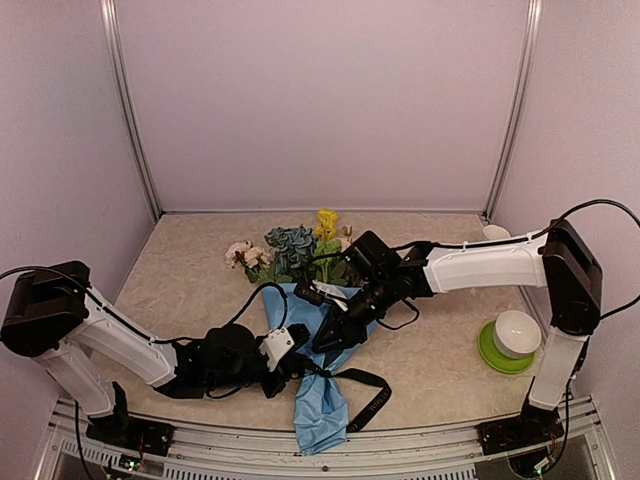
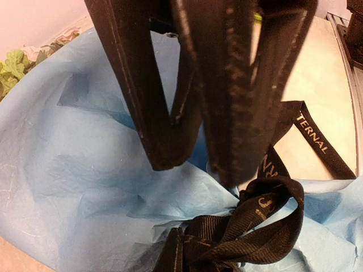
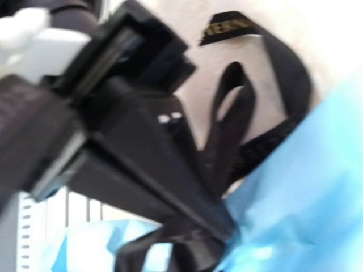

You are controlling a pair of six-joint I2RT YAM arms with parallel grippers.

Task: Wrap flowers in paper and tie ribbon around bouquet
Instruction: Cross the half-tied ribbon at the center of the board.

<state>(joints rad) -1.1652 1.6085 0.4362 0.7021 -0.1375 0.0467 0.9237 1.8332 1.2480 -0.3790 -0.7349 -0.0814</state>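
The left gripper (image 2: 197,169) has its two black fingers pressed together. Their tips sit right over a bunched-up knot of the ribbon (image 2: 266,226). I cannot tell if a bit of it is caught between them. The ribbon is black with small pale letters. It lies in loops on the paper (image 2: 85,170), and one end runs off onto the table (image 1: 190,290) on the right side. The paper is light blue and full of wrinkles.

The right gripper (image 1: 332,335) points down at the paper too, just beside the left one, on its far side. Its own camera is blurry, so I cannot tell if its fingers are spread or pressed together.

The bouquet (image 1: 318,410) lies flat in the middle of the table, between the two arms. Its blue paper end points at the near edge. The flowers (image 1: 292,248) stick out at the far end, pink, yellow and blue-green with green leaves.

Well off to the right, a white bowl (image 1: 517,332) stands on a green plate (image 1: 492,358)
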